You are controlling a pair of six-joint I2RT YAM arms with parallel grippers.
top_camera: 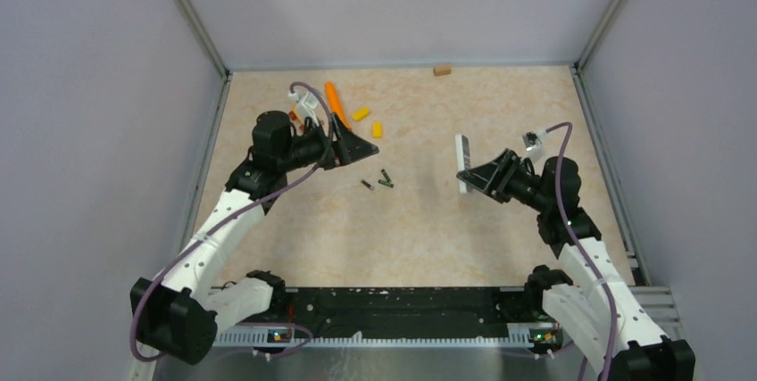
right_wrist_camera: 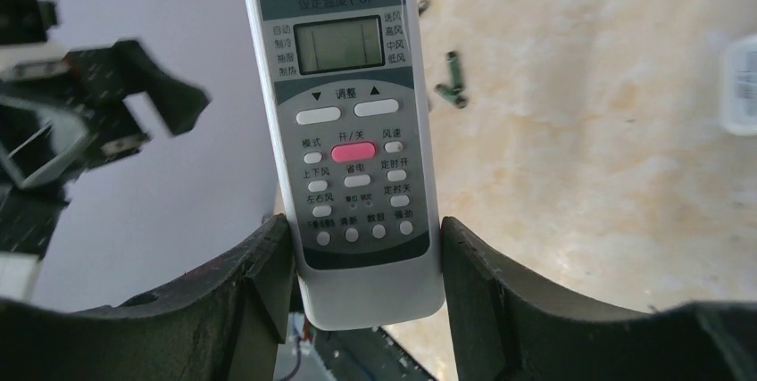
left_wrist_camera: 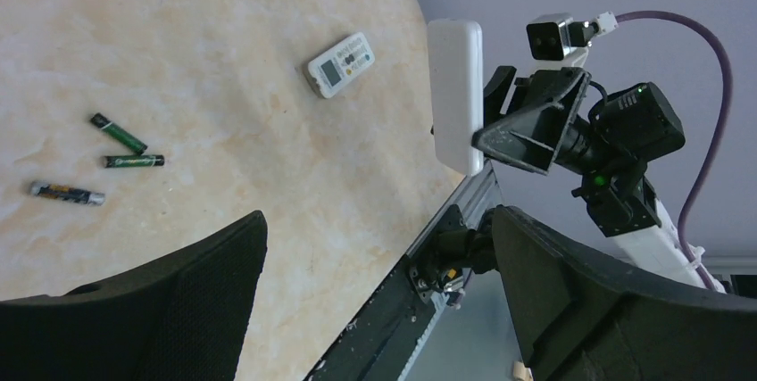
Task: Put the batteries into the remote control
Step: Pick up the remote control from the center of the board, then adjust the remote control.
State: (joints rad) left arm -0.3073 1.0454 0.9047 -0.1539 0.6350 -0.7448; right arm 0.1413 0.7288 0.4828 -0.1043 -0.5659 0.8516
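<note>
Right gripper (right_wrist_camera: 364, 231) is pinching the remote control (right_wrist_camera: 344, 131) by its lower end, holding it upright off the table (top_camera: 428, 238). Buttons face its own cam and the plain back is turned to the left arm, I'd guess so the battery bay is reachable. Left gripper (left_wrist_camera: 375, 265) is spread wide and empty. Batteries (left_wrist_camera: 133, 161): I see three, loose on the table ahead of the left fingers, well apart from the right gripper. None loaded yet.

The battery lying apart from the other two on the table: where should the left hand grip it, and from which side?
Probably the middle of the lone battery, from straight above, with the open left hand closing across its round sides. It lies flat on the table, so its ends and underside offer little, and the two green batteries lie clear of it.
</note>
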